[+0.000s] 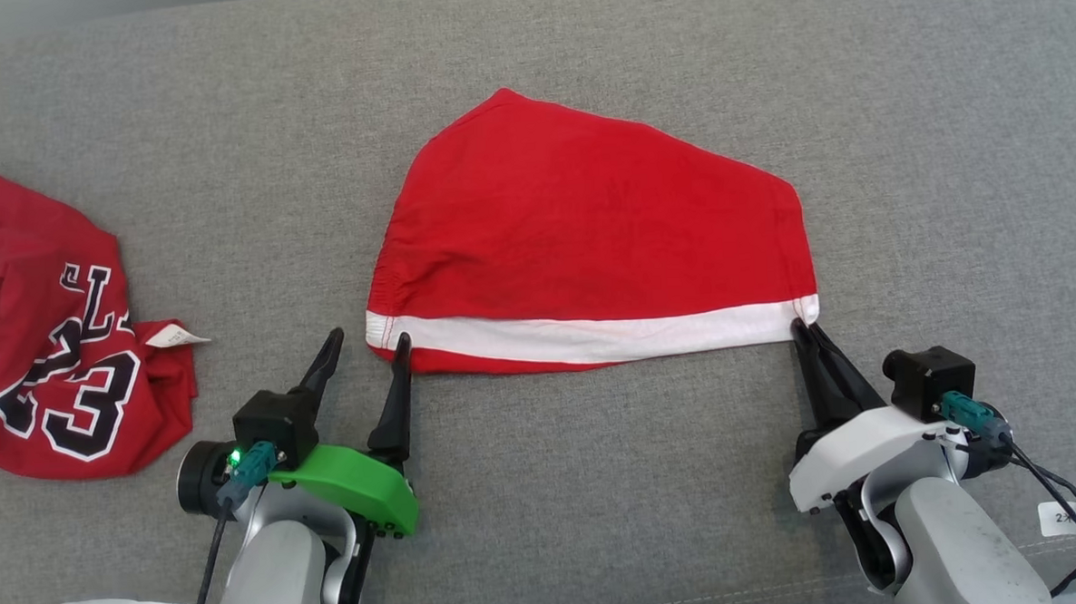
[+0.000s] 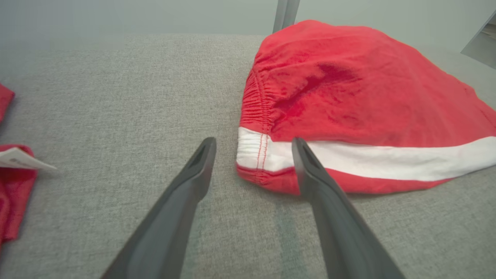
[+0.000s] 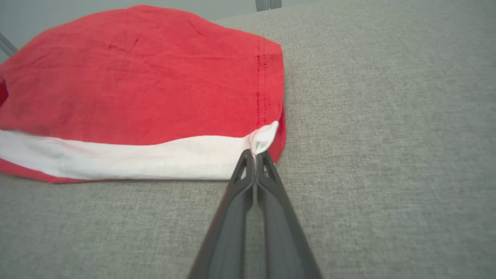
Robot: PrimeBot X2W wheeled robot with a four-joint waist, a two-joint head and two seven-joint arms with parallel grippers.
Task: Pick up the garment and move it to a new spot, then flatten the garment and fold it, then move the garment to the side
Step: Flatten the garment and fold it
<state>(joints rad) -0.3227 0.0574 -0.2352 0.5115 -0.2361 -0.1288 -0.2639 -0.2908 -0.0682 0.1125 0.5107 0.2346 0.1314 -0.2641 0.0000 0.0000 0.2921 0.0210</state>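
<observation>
A red fabric garment [image 1: 590,236] with a white band along its near edge lies in the middle of the grey fabric-covered counter [image 1: 601,499]. Its long axis runs left to right across the robot, with the banded hem facing both arms. The right jaws are closed, pinching the white near right corner. The left jaws stand wide open at the near left corner: in the left wrist view one fingertip [image 2: 300,149] overlaps the white band, the other rests over bare counter beside it. That corner lies just ahead, between the fingers, so the left jaws probably need a slight advance before closing. A crumpled red numbered jersey [image 1: 59,359] lies well apart on the left.
</observation>
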